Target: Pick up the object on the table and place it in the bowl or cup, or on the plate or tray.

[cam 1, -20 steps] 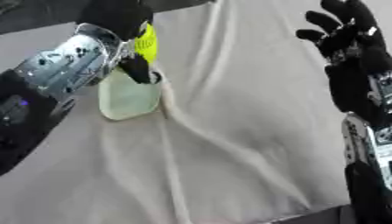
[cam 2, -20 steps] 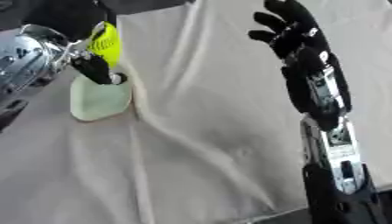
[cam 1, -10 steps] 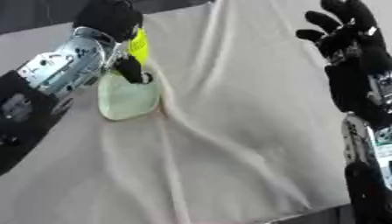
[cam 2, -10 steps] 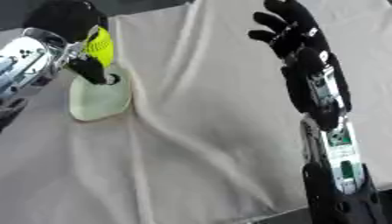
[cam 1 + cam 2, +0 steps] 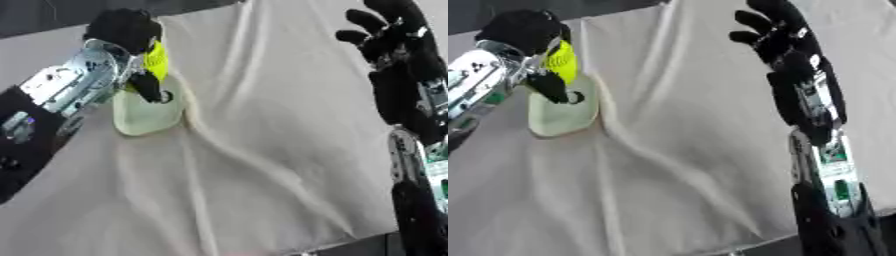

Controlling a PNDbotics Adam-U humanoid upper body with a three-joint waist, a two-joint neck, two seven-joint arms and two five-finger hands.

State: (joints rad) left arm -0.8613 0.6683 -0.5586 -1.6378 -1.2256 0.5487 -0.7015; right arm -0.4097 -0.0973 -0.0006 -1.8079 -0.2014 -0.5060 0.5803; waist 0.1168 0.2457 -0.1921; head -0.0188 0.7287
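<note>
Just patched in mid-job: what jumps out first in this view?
The left hand at upper left, fingers curled round a bright yellow object, holding it right over a pale green dish on the wrinkled white cloth. On the right side, the right hand is raised with fingers spread, holding nothing.

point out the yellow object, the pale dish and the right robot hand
yellow object [image 5: 157, 59], left eye view, its exposed side
pale dish [image 5: 144, 116], left eye view, its bare inside
right robot hand [image 5: 776, 37], right eye view, its palm

Wrinkled matt cloth [image 5: 280, 130], smooth pale plate [image 5: 144, 117], glossy yellow object [image 5: 157, 60], matt black fingers [image 5: 150, 86]
</note>
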